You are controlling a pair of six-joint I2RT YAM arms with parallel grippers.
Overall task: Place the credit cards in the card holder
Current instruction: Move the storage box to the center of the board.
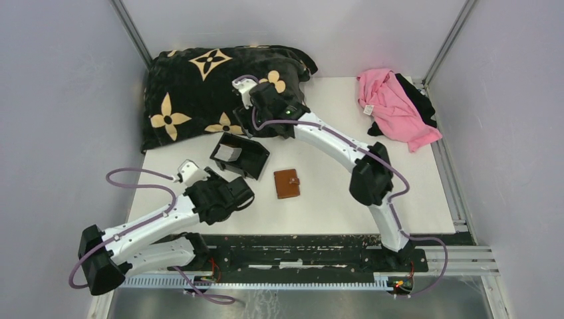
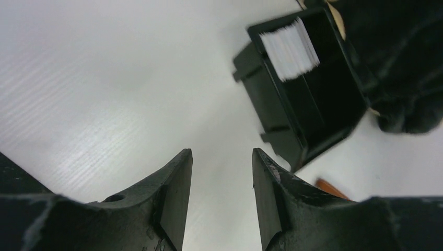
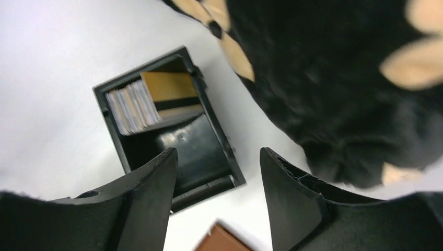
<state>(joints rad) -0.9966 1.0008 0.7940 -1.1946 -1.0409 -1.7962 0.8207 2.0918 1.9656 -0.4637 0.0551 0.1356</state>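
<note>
Cards [image 3: 133, 107] sit partly hidden inside black tray [image 3: 194, 149], card holder [image 3: 219, 243] cut off below.

White table [image 1: 319, 206] in view, and here's what sits on it: a black blanket [image 1: 193, 93] with tan flowers bunched at the far left, a pink cloth [image 1: 392, 106] over a black cloth [image 1: 422, 100] far right, a black tray [image 1: 256, 163] left of centre, and just right of it, a touch nearer, the brown card holder [image 1: 286, 183] lying flat and closed.
</note>
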